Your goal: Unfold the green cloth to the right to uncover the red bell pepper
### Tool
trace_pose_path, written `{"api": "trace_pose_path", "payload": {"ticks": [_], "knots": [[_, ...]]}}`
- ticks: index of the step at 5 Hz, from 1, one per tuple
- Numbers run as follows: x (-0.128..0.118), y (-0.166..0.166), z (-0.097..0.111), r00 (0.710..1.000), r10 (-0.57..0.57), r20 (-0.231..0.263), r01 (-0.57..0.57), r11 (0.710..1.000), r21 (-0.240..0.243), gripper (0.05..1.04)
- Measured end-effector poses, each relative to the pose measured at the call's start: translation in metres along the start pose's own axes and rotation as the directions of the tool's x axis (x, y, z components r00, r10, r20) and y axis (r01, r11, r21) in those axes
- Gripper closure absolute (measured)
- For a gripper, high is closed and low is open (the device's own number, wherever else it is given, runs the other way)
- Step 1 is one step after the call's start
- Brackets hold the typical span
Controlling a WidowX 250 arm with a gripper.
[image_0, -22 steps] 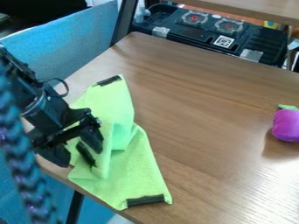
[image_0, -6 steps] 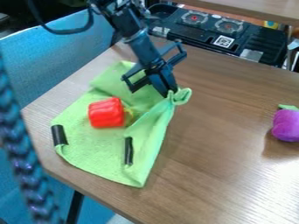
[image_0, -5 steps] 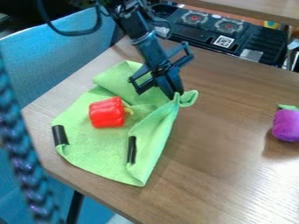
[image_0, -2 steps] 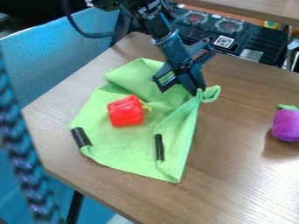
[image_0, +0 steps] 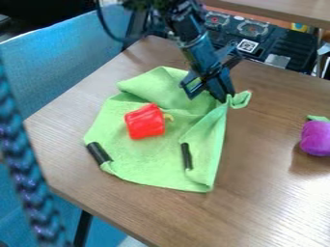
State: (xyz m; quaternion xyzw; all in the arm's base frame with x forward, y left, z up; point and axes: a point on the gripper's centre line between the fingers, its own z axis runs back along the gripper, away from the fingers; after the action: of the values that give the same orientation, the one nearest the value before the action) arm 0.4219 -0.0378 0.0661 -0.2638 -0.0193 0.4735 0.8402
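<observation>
The pincer (image_0: pixel 226 98) pinches the green cloth (image_0: pixel 138 161) by a bunched bit near the red pepper (image_0: pixel 145 121). A hard tug could make the pepper roll off.

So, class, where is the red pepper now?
In the camera view, the red pepper lies on the green cloth, left of and below the gripper.

I count one gripper (image_0: pixel 225 98), mine, one green cloth (image_0: pixel 142 161), two black strips (image_0: pixel 99 153), one red pepper (image_0: pixel 145 122), one purple toy (image_0: pixel 316 138), one braided cord (image_0: pixel 24 178) and two round burners (image_0: pixel 253 28).
</observation>
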Motion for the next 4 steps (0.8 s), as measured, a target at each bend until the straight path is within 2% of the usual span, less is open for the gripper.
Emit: {"api": "trace_pose_path", "payload": {"ticks": [1, 2, 3, 4], "knots": [[-0.007, -0.007, -0.01, 1.0, -0.016, -0.01, 0.016, 1.0, 0.014, 0.814], [-0.011, -0.018, -0.01, 0.998, -0.066, -0.012, 0.066, 0.998, -0.02, 0.534], [-0.017, -0.023, -0.015, 0.98, -0.201, -0.009, 0.199, 0.977, -0.074, 0.235], [-0.028, -0.031, -0.001, 0.956, -0.292, 0.009, 0.291, 0.947, -0.137, 0.075]]}}
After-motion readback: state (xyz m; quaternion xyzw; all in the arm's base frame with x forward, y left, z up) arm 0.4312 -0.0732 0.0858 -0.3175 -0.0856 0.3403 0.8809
